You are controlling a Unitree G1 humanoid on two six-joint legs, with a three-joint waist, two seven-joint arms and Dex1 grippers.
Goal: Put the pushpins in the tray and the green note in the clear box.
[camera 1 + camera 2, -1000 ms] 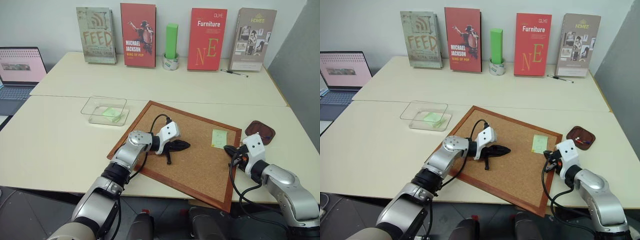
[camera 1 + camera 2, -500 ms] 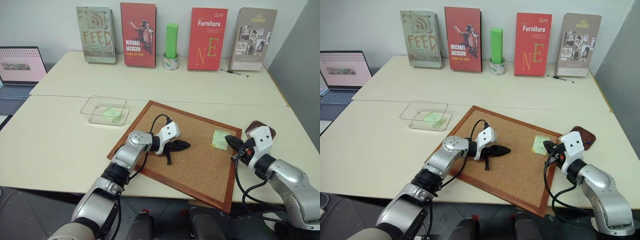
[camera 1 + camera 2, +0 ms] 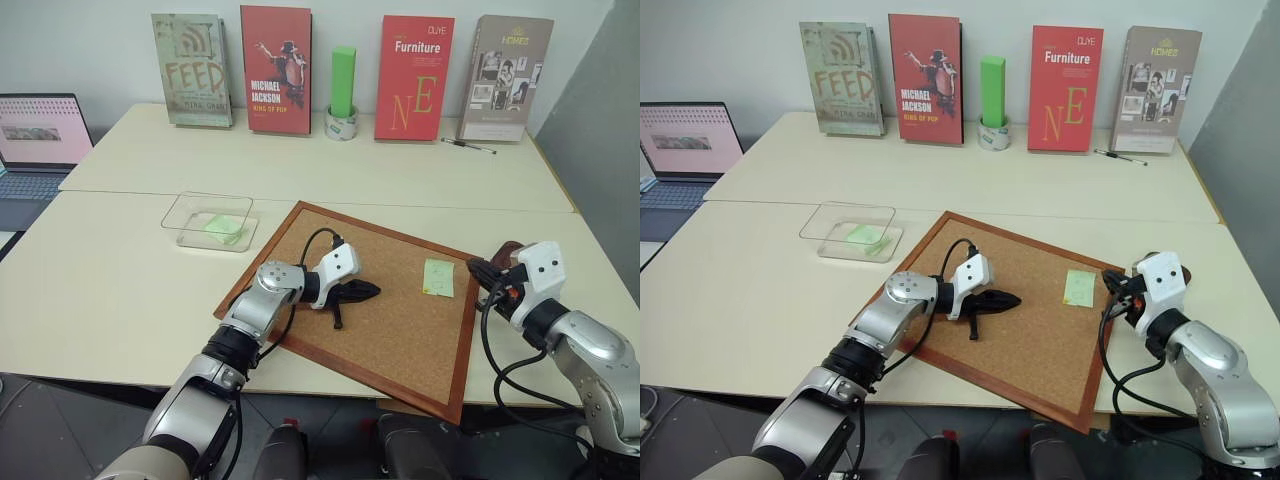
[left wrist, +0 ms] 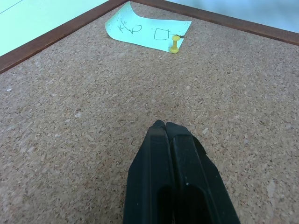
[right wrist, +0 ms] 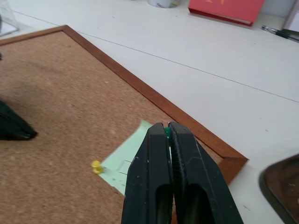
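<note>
The green note (image 3: 438, 277) lies on the corkboard (image 3: 390, 330) near its right edge, with a yellow pushpin (image 4: 174, 45) stuck in one corner. Just right of the note hovers my right gripper (image 3: 472, 267), shut, and a small green bit shows between its tips (image 5: 167, 133), seemingly a pushpin head. The dark brown tray (image 5: 285, 186) sits off the board's right side, mostly hidden behind that gripper. My left gripper (image 3: 372, 290) rests shut and empty on the middle of the cork. At the left the clear box (image 3: 180, 215) holds a brighter green paper (image 3: 224, 226).
Several books stand along the back wall, with a tall green block (image 3: 343, 80) in a tape roll between them. A pen (image 3: 468, 146) lies at the back right and a laptop (image 3: 35, 150) sits at the far left.
My right gripper has risen and moved right, from the board's near right edge to just right of the note, in front of the tray. The left arm has kept still.
</note>
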